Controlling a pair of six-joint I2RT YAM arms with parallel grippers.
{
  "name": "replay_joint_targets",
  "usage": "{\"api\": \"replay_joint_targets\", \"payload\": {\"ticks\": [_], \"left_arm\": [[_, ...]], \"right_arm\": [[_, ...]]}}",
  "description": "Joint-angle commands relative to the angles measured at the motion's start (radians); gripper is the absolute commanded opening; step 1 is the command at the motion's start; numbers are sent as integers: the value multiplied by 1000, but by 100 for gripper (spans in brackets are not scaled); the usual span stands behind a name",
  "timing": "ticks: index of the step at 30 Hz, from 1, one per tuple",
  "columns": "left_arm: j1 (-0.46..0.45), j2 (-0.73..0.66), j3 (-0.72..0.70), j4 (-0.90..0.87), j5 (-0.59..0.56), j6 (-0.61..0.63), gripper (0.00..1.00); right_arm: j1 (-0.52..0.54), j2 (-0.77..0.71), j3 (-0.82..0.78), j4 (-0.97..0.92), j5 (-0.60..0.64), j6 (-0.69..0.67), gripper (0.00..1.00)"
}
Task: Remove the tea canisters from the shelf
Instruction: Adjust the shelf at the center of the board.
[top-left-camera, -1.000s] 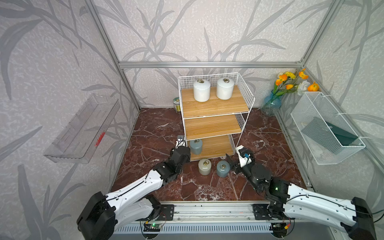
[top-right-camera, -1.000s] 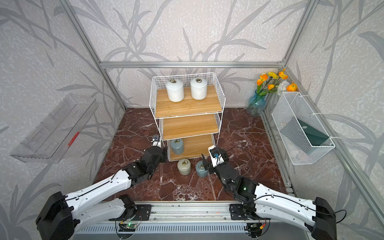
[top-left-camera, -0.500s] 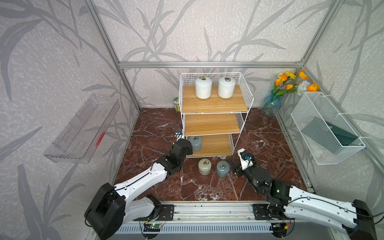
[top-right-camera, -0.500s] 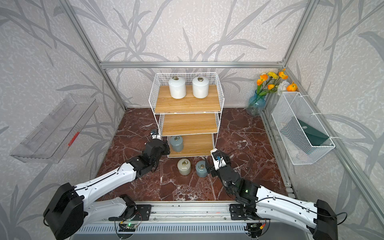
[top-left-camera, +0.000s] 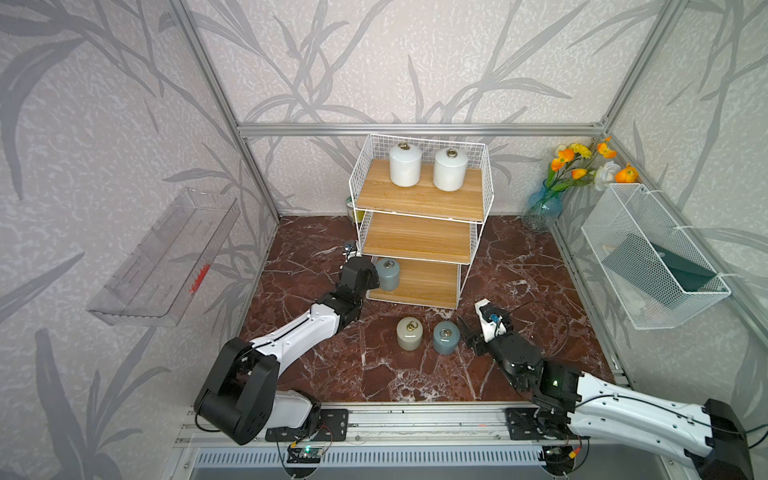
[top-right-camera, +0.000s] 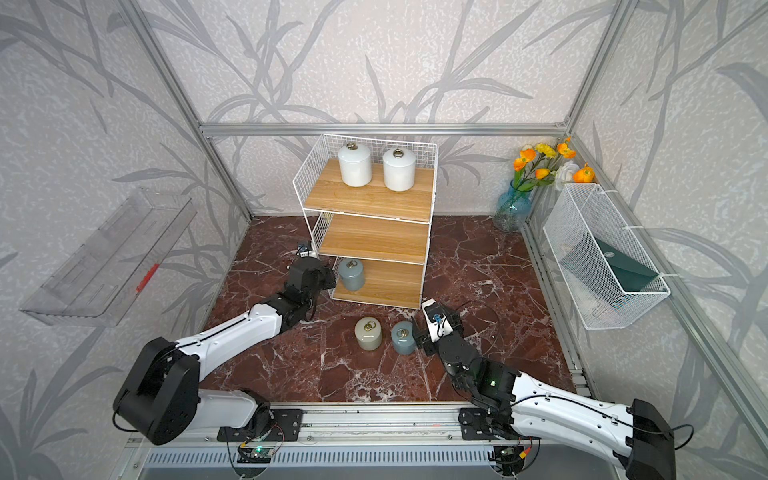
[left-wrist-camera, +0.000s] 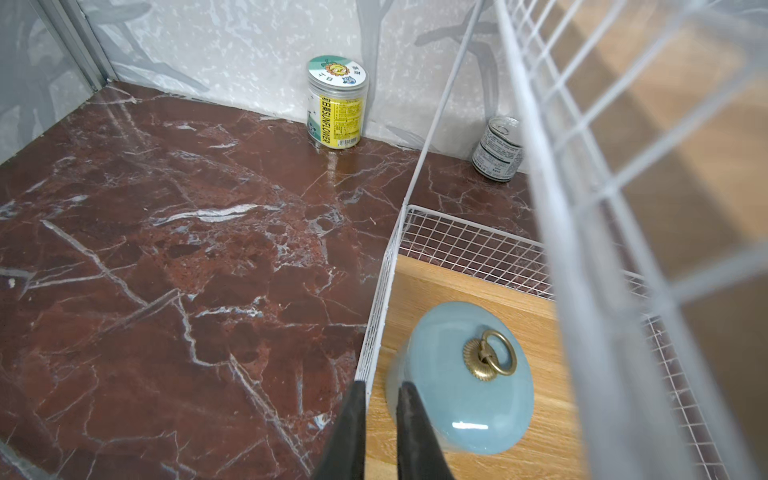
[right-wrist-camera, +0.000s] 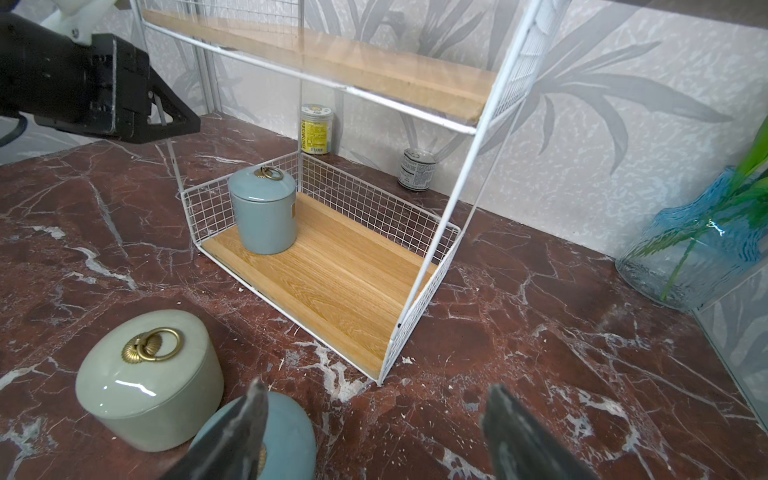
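The left end effector (left-wrist-camera: 381, 386) has its black fingers drawn nearly together at the front corner of the bottom tier's wire side wall; I cannot tell whether they pinch the wire. Just at its 3 o'clock, a blue-grey glossy ceramic tea canister with a brass ring (left-wrist-camera: 461, 374) stands upright on the bottom board of the 3-tier white wire shelf with wooden boards (top-left-camera: 415, 241).

The right end effector (right-wrist-camera: 376, 388) is spread wide and empty, just at 3 o'clock of another blue-grey ceramic canister (top-left-camera: 446, 337). That canister stands on the red-brown marble counter (top-left-camera: 332, 374), at 6 o'clock of the shelf. A beige ceramic canister (top-left-camera: 409, 333) stands just at its 9 o'clock. 2 white ceramic canisters (top-left-camera: 405, 165) (top-left-camera: 450, 169) stand on the top board.
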Motion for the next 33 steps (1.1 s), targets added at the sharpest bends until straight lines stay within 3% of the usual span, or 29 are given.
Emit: {"api": "replay_joint_targets", "payload": {"ticks": [1, 3, 7, 9, 14, 20, 27, 30, 33], "left_arm": [[22, 40, 38, -40, 30, 191, 10], [31, 45, 43, -56, 38, 188, 14], [30, 20, 46, -106, 68, 178, 56], [28, -15, 29, -125, 85, 172, 66], [-1, -206, -105, -115, 117, 143, 70], [-206, -416, -242, -148, -6, 130, 65], [-288, -347, -355, 29, -103, 131, 63], [-286, -278, -399, 203, -178, 140, 71], [-285, -182, -379, 293, -160, 183, 73]], "right_arm": [[2, 4, -9, 7, 16, 9, 81], [3, 2, -7, 7, 16, 5, 81], [3, -8, -6, 0, 17, 0, 81], [2, -13, -6, -5, 11, 1, 81], [2, -21, -4, -23, -6, 15, 81], [3, -17, 0, -28, -17, 20, 81], [2, -38, -7, -42, -19, 39, 82], [4, -45, -8, -60, -13, 39, 82], [3, -53, -10, -70, -7, 38, 82]]}}
